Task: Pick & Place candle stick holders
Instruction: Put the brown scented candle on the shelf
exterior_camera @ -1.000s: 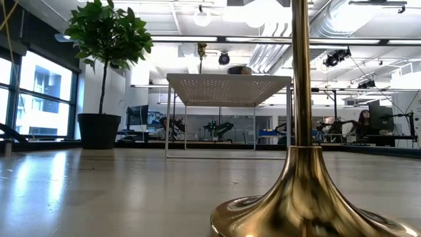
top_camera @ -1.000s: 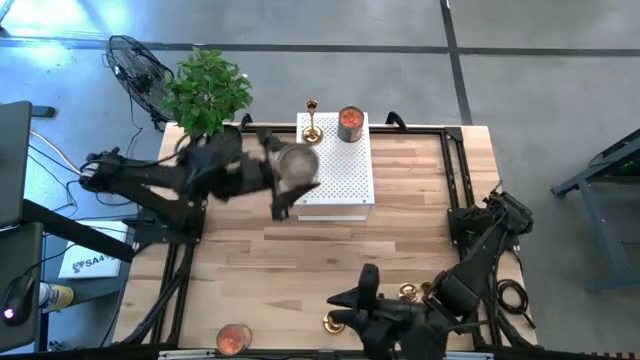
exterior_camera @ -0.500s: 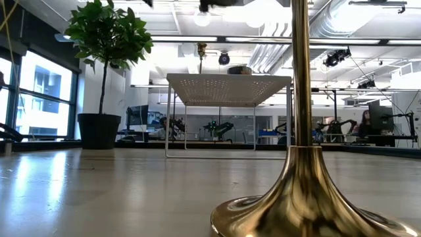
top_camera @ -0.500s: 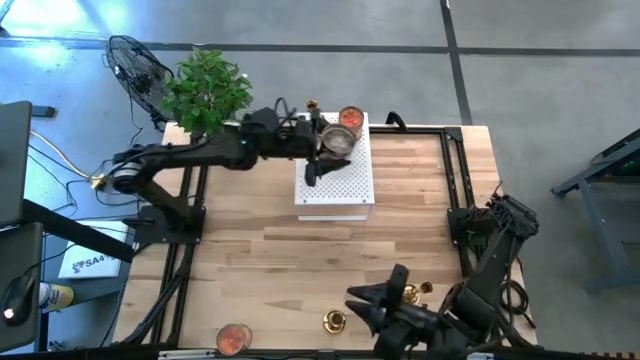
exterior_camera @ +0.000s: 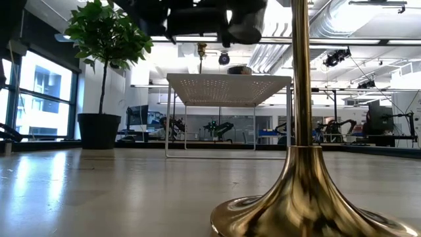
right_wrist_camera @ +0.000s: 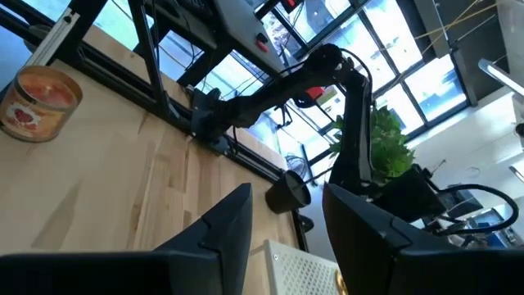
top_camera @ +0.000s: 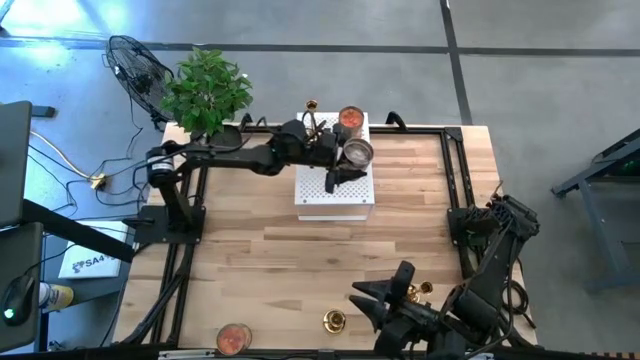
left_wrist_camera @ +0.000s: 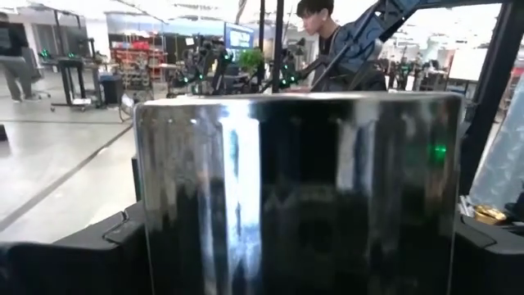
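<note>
Three gold candle stick holders show. One stands on the white perforated block (top_camera: 335, 185) at its far left corner (top_camera: 312, 112). One stands near the table's front edge (top_camera: 333, 321), its flared base filling the low view (exterior_camera: 302, 197). One stands beside my right gripper (top_camera: 421, 290). My left gripper (top_camera: 350, 157) reaches over the block from the left, shut on a shiny silver cylinder (top_camera: 358, 152), which also shows in the left wrist view (left_wrist_camera: 295, 197). My right gripper (top_camera: 385, 290) is open and empty near the front edge, and also shows in the right wrist view (right_wrist_camera: 286, 205). My left gripper pinches the silver cylinder's curved wall (left_wrist_camera: 155, 238) between its two fingers (left_wrist_camera: 74, 254), one on each opposite side. The fingers come level from the table's left. The cylinder stands upright in the hold, lifted clear above the block's top.
An orange candle jar (top_camera: 350, 120) stands on the block's far right corner; another (top_camera: 234, 338) sits at the table's front left. A potted plant (top_camera: 205, 90) stands at the far left corner. Black frame rails (top_camera: 455, 180) run along the table's right side.
My left gripper has carried the silver cylinder from the block's left side toward the table's right and far edge, and it is now over the block. My right gripper has shifted a little toward the table's right edge, nearer the holder beside it.
</note>
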{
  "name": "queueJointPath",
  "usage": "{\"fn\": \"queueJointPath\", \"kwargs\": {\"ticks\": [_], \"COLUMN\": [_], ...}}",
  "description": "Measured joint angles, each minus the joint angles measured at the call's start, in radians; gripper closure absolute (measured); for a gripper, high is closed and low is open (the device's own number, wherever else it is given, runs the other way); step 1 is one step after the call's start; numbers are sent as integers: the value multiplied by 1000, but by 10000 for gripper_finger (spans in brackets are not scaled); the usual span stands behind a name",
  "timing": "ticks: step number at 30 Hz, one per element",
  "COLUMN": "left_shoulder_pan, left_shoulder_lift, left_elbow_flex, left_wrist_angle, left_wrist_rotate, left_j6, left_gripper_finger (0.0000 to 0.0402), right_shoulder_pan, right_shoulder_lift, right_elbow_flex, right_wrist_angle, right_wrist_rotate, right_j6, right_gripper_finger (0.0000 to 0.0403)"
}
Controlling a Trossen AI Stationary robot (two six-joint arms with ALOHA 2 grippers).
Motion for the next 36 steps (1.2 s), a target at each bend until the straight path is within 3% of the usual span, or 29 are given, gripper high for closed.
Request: {"fn": "queueJointPath", "kwargs": {"ticks": [8,16,36], "left_shoulder_pan": [55,109,110], "left_shoulder_lift": [14,14,104], "left_elbow_flex": [-77,-261,-291], "left_wrist_angle": [72,408,428], "left_wrist_rotate": [-4,15,3], "left_j6": [-31,-131,-100], "left_gripper_finger": [58,58,58], "right_shoulder_pan": [0,-3,-16], "right_shoulder_lift": [0,0,0], "right_elbow_flex": [0,0,0], "right_wrist_angle": [-22,-40,-77], "right_wrist_rotate": [-1,9,22], "right_j6": [38,45,87], "right_gripper_finger": [258,258,258]}}
